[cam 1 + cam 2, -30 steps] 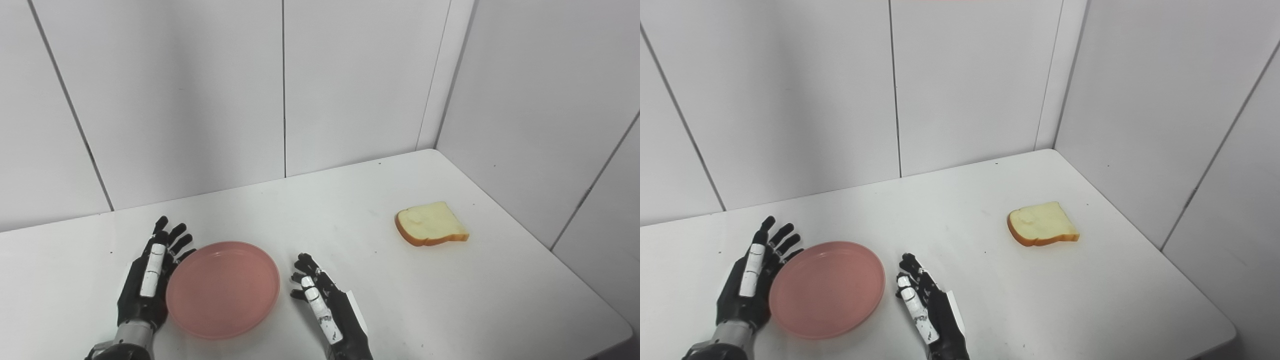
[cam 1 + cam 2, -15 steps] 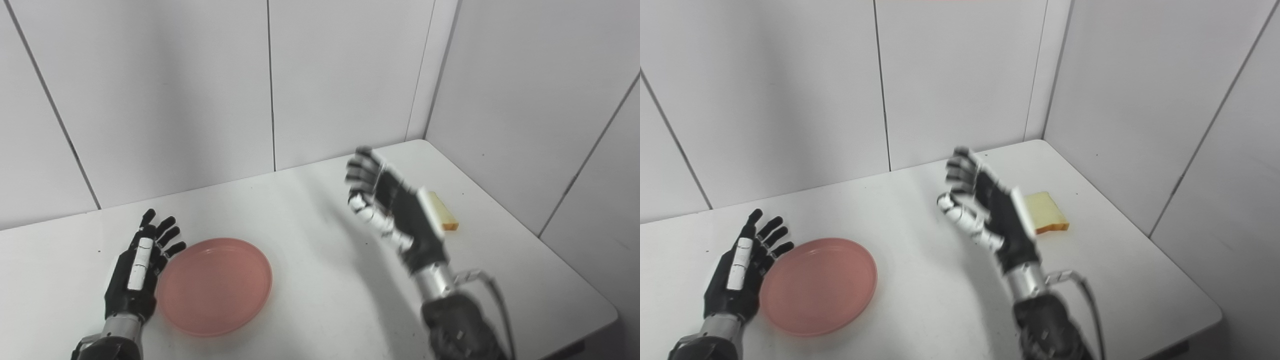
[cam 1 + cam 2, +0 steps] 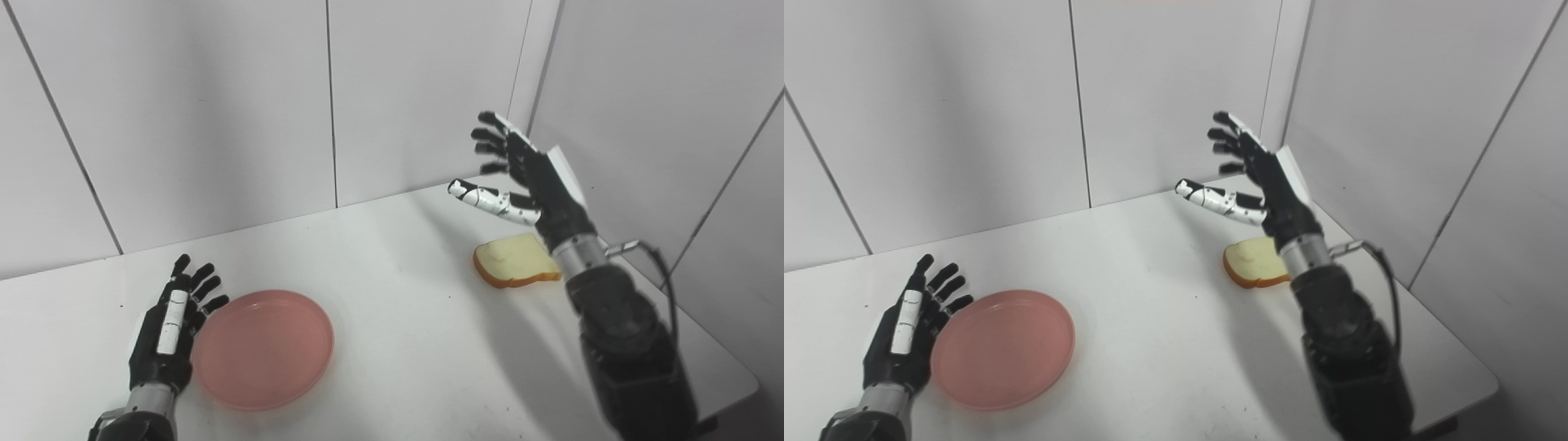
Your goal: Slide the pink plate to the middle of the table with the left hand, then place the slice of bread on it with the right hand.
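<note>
The plate point(image 3: 263, 349), pink and round, lay flat on the white table point(image 3: 398, 318) toward the near left part, at about seven o'clock from the table's middle. The left hand point(image 3: 168, 331) rested on the table at the plate's nine o'clock side, palm turned toward the rim, fingers point(image 3: 202, 285) spread and pointing toward twelve o'clock. It held nothing; its inner edge sat just beside the rim, and whether it actually touched could not be told.

The slice of bread point(image 3: 514, 268) lay flat on the table toward the right, at roughly three o'clock from the table's middle and well apart from the plate, its brown crust facing the near edge. The right hand point(image 3: 527, 177) was raised in the air above and just behind the bread, at the bread's twelve o'clock in both views, clear of it. That hand was wide open and empty, fingers fanned upward and leftward, the thumb point(image 3: 490, 201) stretched out toward nine o'clock. Its forearm point(image 3: 625, 343) rose from the lower right and covered the bread's right corner. White wall panels point(image 3: 214, 110) stood behind the table.
</note>
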Robot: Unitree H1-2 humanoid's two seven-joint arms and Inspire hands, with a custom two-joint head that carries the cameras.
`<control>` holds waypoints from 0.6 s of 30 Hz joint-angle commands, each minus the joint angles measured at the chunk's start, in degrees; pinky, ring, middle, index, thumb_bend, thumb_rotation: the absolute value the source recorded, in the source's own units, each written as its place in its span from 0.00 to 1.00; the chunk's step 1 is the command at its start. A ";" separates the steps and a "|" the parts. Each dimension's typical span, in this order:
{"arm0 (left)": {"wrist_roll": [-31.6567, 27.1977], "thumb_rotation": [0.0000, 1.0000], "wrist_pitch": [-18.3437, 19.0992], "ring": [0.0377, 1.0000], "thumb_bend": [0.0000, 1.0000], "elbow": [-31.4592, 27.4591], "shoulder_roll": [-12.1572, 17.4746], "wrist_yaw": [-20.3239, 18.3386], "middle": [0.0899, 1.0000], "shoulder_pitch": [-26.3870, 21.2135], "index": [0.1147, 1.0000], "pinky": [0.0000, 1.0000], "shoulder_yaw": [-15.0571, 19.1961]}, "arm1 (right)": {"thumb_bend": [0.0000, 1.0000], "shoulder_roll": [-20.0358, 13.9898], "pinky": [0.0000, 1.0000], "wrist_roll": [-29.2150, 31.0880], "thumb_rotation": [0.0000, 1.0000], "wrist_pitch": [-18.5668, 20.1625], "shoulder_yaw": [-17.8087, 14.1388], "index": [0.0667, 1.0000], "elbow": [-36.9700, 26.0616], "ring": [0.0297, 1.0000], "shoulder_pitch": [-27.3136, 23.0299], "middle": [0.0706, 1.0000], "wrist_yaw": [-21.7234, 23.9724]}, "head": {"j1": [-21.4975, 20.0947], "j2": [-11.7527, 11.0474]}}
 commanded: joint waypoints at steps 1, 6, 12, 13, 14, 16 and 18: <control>0.43 0.75 2.71 0.85 0.85 1.47 -0.26 0.21 0.86 1.48 0.95 0.74 -0.34 | 0.96 -9.69 0.93 -3.55 0.56 -4.59 1.10 0.96 1.07 0.97 -2.09 0.96 4.15 | 0.08 0.05; 0.60 0.75 2.51 0.85 0.84 1.53 -0.35 0.31 0.86 1.47 0.95 0.74 -0.47 | 1.00 -19.57 0.89 -9.92 0.53 -3.38 6.83 0.94 4.95 0.97 -3.42 0.97 9.61 | 0.47 -0.11; 0.59 0.75 2.73 0.85 0.83 1.68 -0.51 0.65 0.87 1.27 0.96 0.75 -0.43 | 1.00 -27.34 0.98 -16.36 0.43 -3.88 13.90 0.92 9.63 0.95 -6.20 0.94 17.80 | 0.56 -0.28; 0.59 0.75 2.83 0.85 0.82 1.70 -0.52 0.64 0.87 1.22 0.96 0.75 -0.41 | 1.00 -28.08 0.98 -16.68 0.42 -4.53 14.99 0.92 10.78 0.96 -6.82 0.94 19.22 | 0.56 -0.28; 0.58 0.75 2.90 0.85 0.82 1.68 -0.53 0.61 0.86 1.21 0.96 0.75 -0.40 | 1.00 -28.44 0.98 -16.89 0.41 -4.99 15.61 0.92 11.48 0.96 -7.21 0.95 20.14 | 0.56 -0.28; 0.56 0.75 2.92 0.86 0.82 1.70 -0.69 0.58 0.86 1.19 0.95 0.75 -0.43 | 1.00 -29.39 0.98 -16.97 0.40 -6.56 17.70 0.93 14.18 0.97 -8.60 0.95 23.31 | 0.65 -0.29; 0.58 0.75 2.86 0.86 0.83 1.79 -0.85 0.54 0.86 1.18 0.95 0.76 -0.48 | 1.00 -30.03 0.98 -17.26 0.40 -7.40 19.11 0.93 15.98 0.97 -9.45 0.95 25.52 | 0.79 -0.25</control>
